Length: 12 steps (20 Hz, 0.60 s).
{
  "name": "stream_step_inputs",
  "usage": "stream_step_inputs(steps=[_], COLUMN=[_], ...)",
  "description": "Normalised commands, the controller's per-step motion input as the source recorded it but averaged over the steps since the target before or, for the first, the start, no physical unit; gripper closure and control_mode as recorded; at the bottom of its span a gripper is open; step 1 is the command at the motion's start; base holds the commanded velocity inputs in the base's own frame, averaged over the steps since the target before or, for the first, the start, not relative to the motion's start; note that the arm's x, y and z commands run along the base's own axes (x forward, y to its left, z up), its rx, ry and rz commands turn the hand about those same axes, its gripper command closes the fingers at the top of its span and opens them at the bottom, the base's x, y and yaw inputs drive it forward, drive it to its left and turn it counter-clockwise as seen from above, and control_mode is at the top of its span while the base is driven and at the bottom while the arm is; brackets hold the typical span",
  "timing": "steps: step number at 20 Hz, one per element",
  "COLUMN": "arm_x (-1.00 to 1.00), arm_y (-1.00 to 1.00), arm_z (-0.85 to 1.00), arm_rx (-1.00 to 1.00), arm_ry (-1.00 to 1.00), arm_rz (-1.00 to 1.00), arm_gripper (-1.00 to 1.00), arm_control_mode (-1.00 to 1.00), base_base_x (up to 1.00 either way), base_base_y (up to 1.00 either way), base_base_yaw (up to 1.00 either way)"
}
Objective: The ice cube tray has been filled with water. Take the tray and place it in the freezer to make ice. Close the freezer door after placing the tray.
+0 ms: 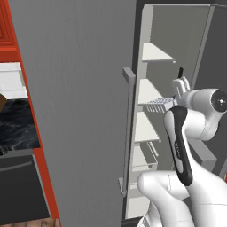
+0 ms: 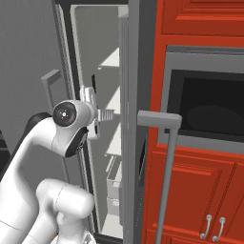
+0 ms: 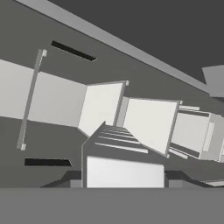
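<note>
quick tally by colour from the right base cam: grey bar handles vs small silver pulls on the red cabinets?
Grey bar handles: 2
Small silver pulls on the red cabinets: 2
Total: 4

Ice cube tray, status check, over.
Gripper shut on ice cube tray, held at the open freezer, beside a white shelf. Freezer door wide open. Nothing blocking.

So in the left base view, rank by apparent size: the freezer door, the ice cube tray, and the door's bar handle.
1. Freezer door, by far the largest, though it is also nearest the camera.
2. Bar handle on its edge.
3. Ice cube tray, a small ribbed sliver at the end effector.
</note>
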Motion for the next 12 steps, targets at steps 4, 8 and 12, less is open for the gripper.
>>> stream_step_inputs(steps=[4, 8, 12], arm_x=[0.07, 0.03, 0.02], arm_y=[-0.01, -0.05, -0.08], arm_z=[-0.04, -0.05, -0.06], arm_rx=[0.0, 0.0, 0.0], arm_ry=[0.0, -0.01, -0.02], arm_rz=[0.0, 0.0, 0.01], arm_gripper=[1.0, 1.0, 1.0], arm_control_mode=[-1.0, -1.0, -1.0], base_base_x=[0.0, 0.0, 0.0], base_base_y=[0.0, 0.0, 0.0], base_base_yaw=[0.0, 0.0, 0.0])
